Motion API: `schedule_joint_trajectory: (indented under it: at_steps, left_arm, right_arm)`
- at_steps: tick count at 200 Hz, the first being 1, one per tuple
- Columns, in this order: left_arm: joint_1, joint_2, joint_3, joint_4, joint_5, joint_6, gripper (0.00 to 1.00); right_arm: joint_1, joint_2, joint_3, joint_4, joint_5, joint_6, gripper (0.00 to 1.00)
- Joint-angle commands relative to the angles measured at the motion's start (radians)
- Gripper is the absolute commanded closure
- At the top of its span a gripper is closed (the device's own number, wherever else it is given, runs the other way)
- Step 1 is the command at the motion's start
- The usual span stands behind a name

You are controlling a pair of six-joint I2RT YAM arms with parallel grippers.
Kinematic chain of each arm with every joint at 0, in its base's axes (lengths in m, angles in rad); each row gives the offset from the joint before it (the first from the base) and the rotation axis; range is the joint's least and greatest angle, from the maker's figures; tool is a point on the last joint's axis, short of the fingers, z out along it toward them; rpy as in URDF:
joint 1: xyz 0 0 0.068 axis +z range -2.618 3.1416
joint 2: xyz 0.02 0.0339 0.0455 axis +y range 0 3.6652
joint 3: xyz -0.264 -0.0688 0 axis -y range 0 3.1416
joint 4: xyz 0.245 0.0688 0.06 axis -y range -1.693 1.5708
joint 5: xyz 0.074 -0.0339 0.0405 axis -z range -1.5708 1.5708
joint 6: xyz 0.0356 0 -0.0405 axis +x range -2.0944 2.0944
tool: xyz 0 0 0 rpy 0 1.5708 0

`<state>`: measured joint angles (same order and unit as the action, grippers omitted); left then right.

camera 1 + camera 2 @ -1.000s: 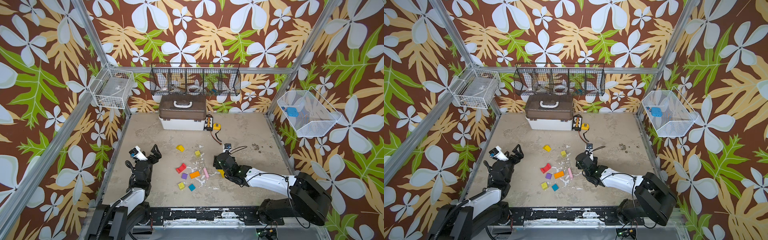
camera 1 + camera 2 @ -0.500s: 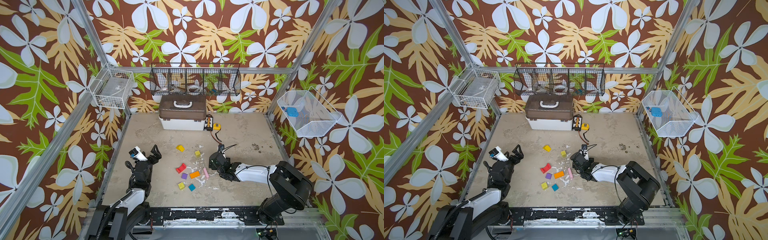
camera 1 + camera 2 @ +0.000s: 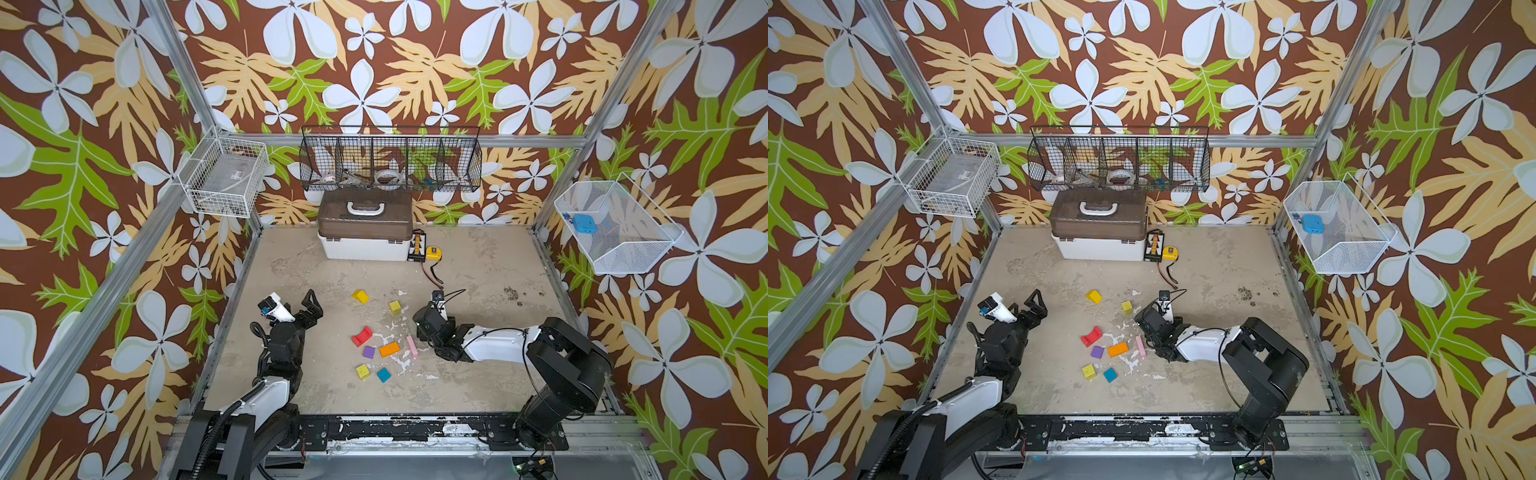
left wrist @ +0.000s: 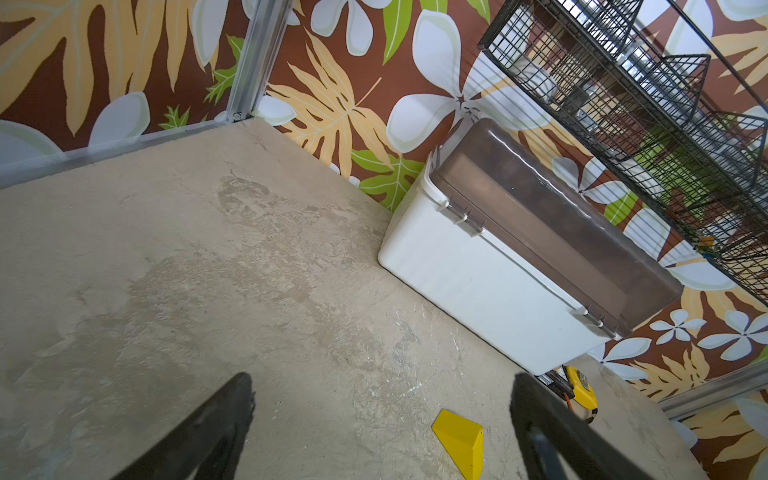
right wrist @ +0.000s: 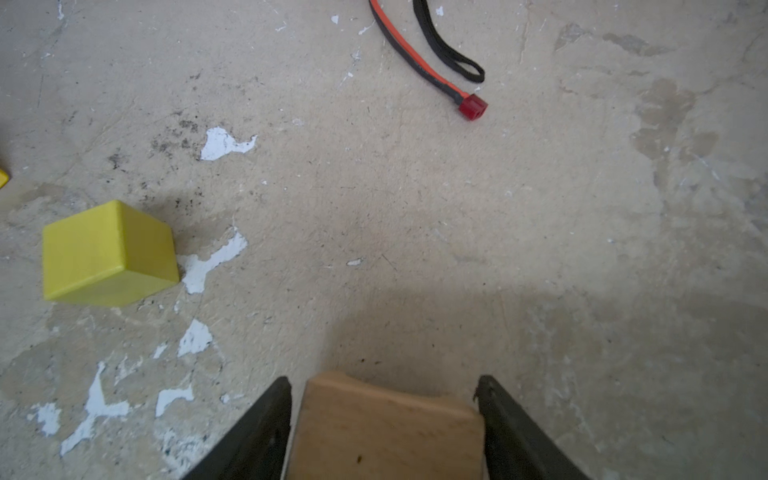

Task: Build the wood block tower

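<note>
Cable (image 5: 473, 107) lies beyond right tool (image 5: 383, 379) straddling plain block (image 5: 386, 432), grip unclear; left tool (image 4: 382, 376) gapes.

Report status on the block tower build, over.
Left hand open, empty. Right hand closing around plain wood block. No tower yet; other wood blocks scattered flat. Loose cable nearby, not blocking.
</note>
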<state>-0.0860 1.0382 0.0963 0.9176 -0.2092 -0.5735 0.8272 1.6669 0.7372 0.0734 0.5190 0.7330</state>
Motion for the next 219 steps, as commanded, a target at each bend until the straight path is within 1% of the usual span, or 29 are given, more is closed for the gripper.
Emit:
schedule_joint_trajectory:
  at_steps: [1,49,99,151,177,206,219]
  left_arm:
    - [0.002,0.0,0.002,0.022,-0.004,-0.008,0.03]
    - [0.002,0.0,0.0,0.023,-0.002,-0.008,0.03]
    - [0.002,-0.001,0.0,0.023,-0.002,-0.008,0.03]
    - [0.002,-0.002,-0.001,0.021,-0.002,-0.008,0.03]
    - [0.002,-0.002,-0.001,0.023,-0.002,-0.008,0.03]
    - [0.002,-0.002,-0.001,0.023,-0.001,-0.008,0.03]
    - [0.002,-0.002,-0.001,0.023,-0.001,-0.008,0.03]
  right_arm:
    - [0.001,0.006,0.006,-0.012,0.028,0.014,0.32]
    - [0.001,0.048,0.035,0.002,-0.008,-0.004,0.44]
    - [0.001,0.092,0.099,0.003,-0.008,-0.035,0.46]
    - [0.001,0.122,0.136,0.015,-0.035,-0.06,0.46]
    - [0.001,0.121,0.137,0.019,-0.043,-0.063,0.44]
    - [0.002,0.115,0.151,0.001,-0.046,-0.072,0.38]
    - [0.001,0.104,0.156,-0.006,-0.048,-0.075,0.32]
